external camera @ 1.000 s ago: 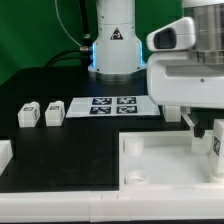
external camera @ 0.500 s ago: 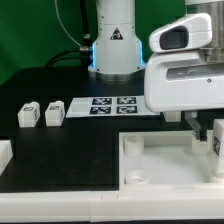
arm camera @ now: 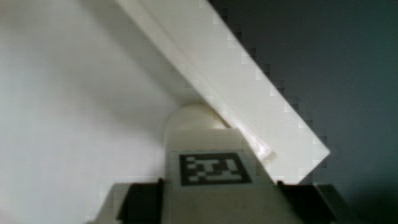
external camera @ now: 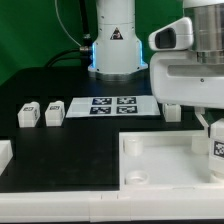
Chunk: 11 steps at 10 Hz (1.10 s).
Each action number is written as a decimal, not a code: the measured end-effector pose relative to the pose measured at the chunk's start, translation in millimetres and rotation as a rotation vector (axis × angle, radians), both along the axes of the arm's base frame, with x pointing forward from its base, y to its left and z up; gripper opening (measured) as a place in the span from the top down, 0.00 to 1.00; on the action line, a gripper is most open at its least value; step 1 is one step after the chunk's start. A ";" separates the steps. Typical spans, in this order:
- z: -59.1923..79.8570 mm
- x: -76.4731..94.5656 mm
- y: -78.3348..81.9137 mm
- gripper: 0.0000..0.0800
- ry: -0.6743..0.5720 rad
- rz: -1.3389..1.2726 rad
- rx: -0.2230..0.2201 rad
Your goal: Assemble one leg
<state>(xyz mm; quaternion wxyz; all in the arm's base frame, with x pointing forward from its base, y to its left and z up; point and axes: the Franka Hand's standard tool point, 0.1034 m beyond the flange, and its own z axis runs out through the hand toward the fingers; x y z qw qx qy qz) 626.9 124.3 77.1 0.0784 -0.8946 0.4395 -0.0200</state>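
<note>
My gripper (external camera: 214,136) is shut on a leg (external camera: 216,152), a small white block with a square tag facing the camera. It holds the leg upright over the near right part of the large white panel (external camera: 160,160). In the wrist view the leg (arm camera: 214,160) sits between the two dark fingers (arm camera: 135,204), its tip close to the panel's raised wall (arm camera: 231,80); whether it touches is unclear. Two more legs (external camera: 28,115) (external camera: 54,113) lie side by side at the exterior view's left. Another leg (external camera: 172,112) stands behind the panel.
The marker board (external camera: 110,105) lies in front of the robot's base (external camera: 112,50). A white part (external camera: 5,155) shows at the exterior view's left edge. The panel has a round socket (external camera: 135,180) at its near left corner.
The gripper has closed on the leg. The leg behind the panel is still in view.
</note>
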 end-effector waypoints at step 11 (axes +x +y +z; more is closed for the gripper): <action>1.5 2.3 3.3 0.20 -0.026 0.138 0.025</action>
